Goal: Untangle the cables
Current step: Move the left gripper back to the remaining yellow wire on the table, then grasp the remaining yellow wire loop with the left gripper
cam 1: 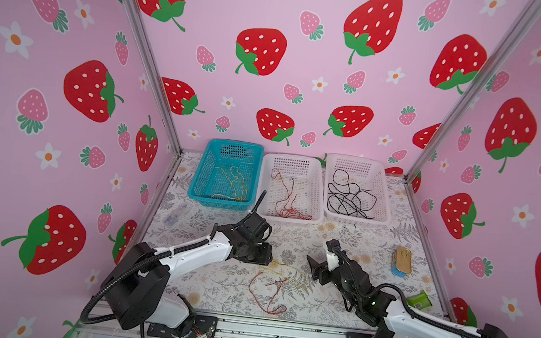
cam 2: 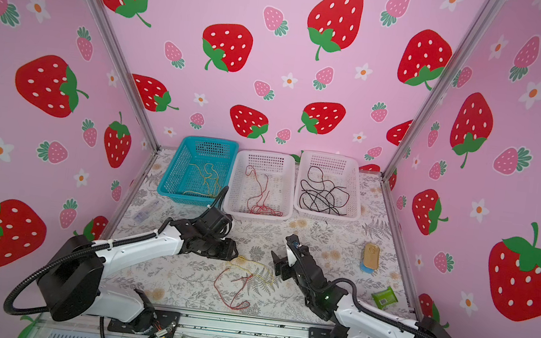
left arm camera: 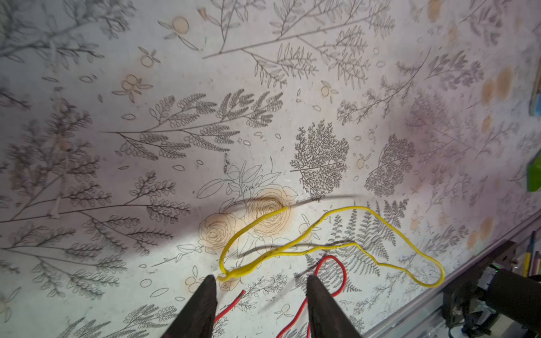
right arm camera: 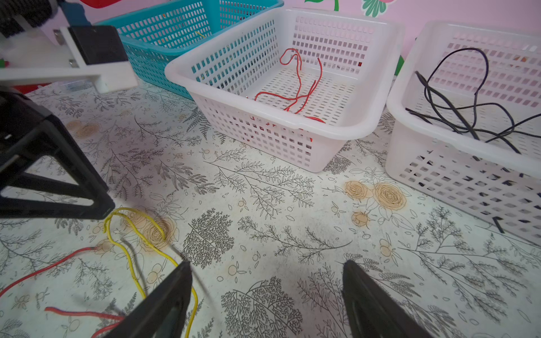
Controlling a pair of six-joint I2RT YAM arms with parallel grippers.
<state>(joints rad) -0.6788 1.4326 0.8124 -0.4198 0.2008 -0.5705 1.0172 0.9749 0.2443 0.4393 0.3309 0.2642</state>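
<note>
Light, limp yellow cable [left arm camera: 360,208] lies beside the red cable [left arm camera: 330,257], probably best pinched at its doubled end near the left gripper [left arm camera: 261,278]; its jaws and the right gripper's [right arm camera: 266,263] stand apart, empty.

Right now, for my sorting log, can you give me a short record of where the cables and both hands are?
On table: yellow cable, red cable, near both hands
Blue basket: yellow cables
Middle white basket: red cables
Right white basket: black cables
Left hand: open, tips by the yellow cable's end
Right hand: open, holding nothing
</note>
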